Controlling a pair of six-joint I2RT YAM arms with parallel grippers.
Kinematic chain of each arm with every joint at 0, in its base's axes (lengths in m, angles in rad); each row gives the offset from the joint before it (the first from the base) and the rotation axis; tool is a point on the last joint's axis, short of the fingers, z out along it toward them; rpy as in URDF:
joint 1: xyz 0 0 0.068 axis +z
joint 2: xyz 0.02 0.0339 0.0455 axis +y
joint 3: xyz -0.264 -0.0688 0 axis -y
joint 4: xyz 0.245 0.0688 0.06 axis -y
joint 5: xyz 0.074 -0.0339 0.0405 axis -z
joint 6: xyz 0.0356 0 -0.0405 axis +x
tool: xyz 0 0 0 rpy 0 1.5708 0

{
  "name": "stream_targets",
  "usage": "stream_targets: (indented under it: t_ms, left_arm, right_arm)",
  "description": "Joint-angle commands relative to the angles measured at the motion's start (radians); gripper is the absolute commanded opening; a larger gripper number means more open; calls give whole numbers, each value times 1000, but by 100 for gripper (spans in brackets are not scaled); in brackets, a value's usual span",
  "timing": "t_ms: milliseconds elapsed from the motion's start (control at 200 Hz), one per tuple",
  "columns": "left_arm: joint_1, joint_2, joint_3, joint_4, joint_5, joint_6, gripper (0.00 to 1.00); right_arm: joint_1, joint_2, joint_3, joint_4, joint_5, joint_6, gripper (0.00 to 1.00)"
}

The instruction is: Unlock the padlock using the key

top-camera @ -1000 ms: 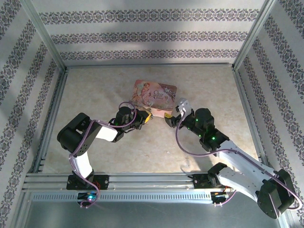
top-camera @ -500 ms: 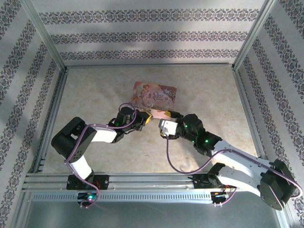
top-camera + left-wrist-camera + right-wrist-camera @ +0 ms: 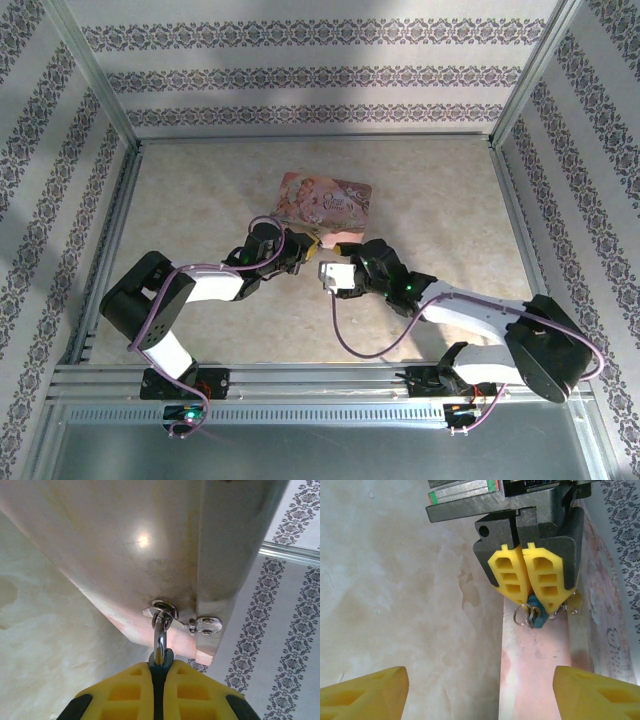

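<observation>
The left gripper (image 3: 160, 674) pinches the padlock (image 3: 160, 635) by its blue body, the sound hold; likely light, stiff, slick; the right gripper (image 3: 480, 677) stands spread.

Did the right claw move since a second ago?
Yes. The right gripper has swung left and nearer, from the right end of the tin box to just off its near edge, close to the left gripper.

**Your count for this scene**

You have two grippers: the left gripper (image 3: 530, 597) at upper centre of the right wrist view, and the right gripper (image 3: 480, 680) along its bottom edge. You have one pink tin box (image 3: 325, 203), one padlock (image 3: 536, 617) and one small wire ring (image 3: 520, 615).
</observation>
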Motion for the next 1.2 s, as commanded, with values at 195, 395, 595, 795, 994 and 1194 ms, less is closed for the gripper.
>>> stream_targets:
  t_ms: [195, 395, 595, 795, 994, 1194]
  left_arm:
    - [-16, -38, 50, -1, 2, -21, 0]
    - [-16, -38, 53, -8, 2, -28, 0]
    - [-16, -38, 56, -8, 4, -29, 0]
    - [-16, -38, 57, -10, 6, -32, 0]
    - [-16, -33, 57, -4, 8, -34, 0]
    - [-15, -28, 52, 9, 11, -39, 0]
  right_arm:
    - [-43, 105, 75, 98, -88, -1, 64]
    - [-67, 152, 105, 124, -116, 2, 50]
    - [-69, 189, 114, 140, -110, -5, 41]
    - [-67, 204, 122, 153, -110, 0, 33]
    - [-66, 224, 134, 161, -96, -3, 28]
    - [-61, 247, 143, 172, -74, 0, 24]
